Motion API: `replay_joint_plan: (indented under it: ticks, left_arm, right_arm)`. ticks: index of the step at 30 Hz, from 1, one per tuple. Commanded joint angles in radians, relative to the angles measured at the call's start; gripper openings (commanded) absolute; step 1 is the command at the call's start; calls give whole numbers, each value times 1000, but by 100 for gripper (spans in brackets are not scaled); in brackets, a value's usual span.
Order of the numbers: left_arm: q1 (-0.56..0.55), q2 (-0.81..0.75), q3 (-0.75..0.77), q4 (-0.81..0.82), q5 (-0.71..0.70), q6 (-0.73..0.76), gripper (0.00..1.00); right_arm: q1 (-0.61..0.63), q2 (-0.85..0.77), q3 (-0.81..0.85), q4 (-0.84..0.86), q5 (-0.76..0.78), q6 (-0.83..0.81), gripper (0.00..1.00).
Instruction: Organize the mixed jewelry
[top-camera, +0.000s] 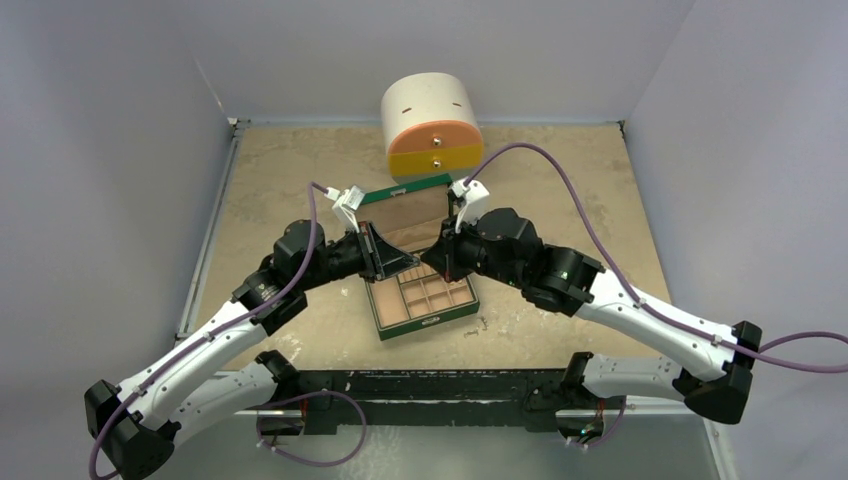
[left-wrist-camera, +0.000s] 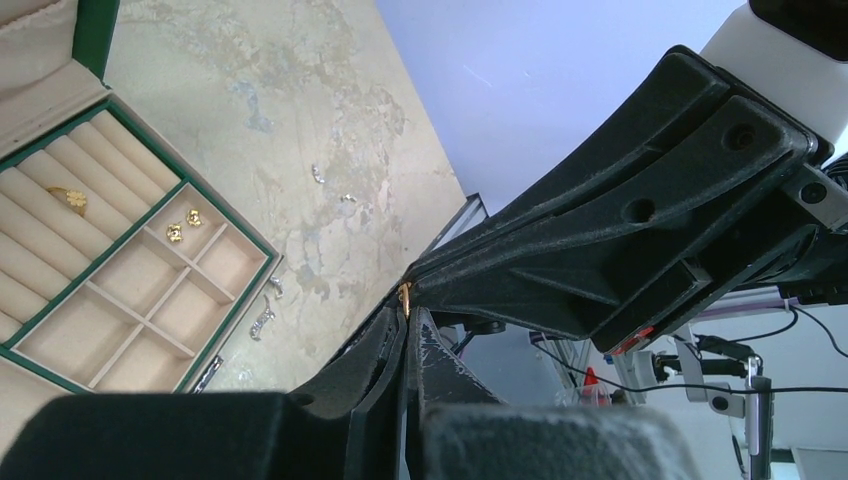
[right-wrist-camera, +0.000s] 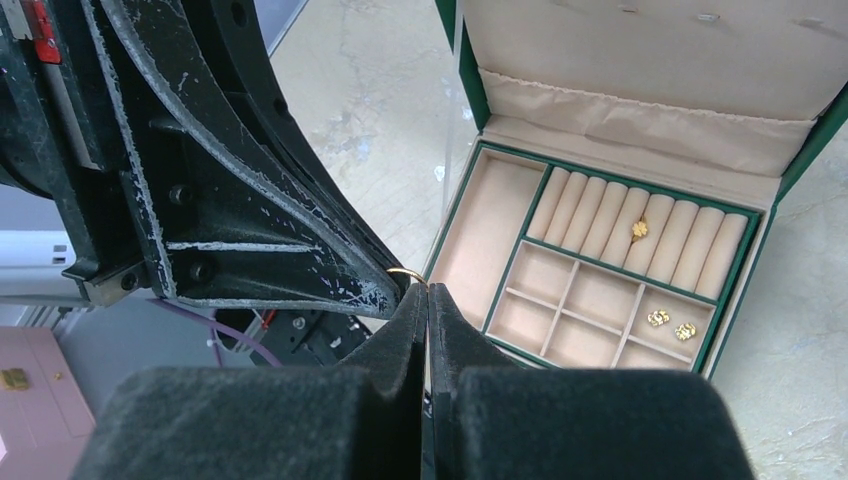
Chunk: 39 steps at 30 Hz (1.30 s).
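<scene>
Gold ring (right-wrist-camera: 405, 272) is pinched between the touching tips of the closed left gripper (left-wrist-camera: 407, 312) and closed right gripper (right-wrist-camera: 427, 293).

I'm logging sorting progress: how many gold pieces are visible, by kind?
Flower-topped ring, in the green box: 1
Small studs, also boxed: 2
Thin hoop, pinched between left gripper and right gripper: 1
Total: 4
</scene>
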Motion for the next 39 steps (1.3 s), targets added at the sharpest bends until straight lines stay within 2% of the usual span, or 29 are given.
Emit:
replay_joint_plan:
  ticks: [1,5,16,24,30,39]
  left_arm:
    - [2,-13,-7,64,-2,-10,0]
    - [3,-17,-9,68,5,-13,0]
    - [2,-51,4,165,82,-1,0]
    - [3,-75,34,195,158,19,0]
    - [2,-91,33,248,205,6,0]
    - [2,-79,28,321,251,-29,0]
  right_arm:
    - [12,-42,-1,70,-3,-17,1]
    - [12,-77,-15,84,-13,-17,22]
    - [9,-190,-48,86,-110,-6,37]
    - [-76,-242,-77,156,-304,17,38]
    - [-227,-249,-134,282,-580,102,39]
    - [-255,-220,-181,450,-760,183,40]
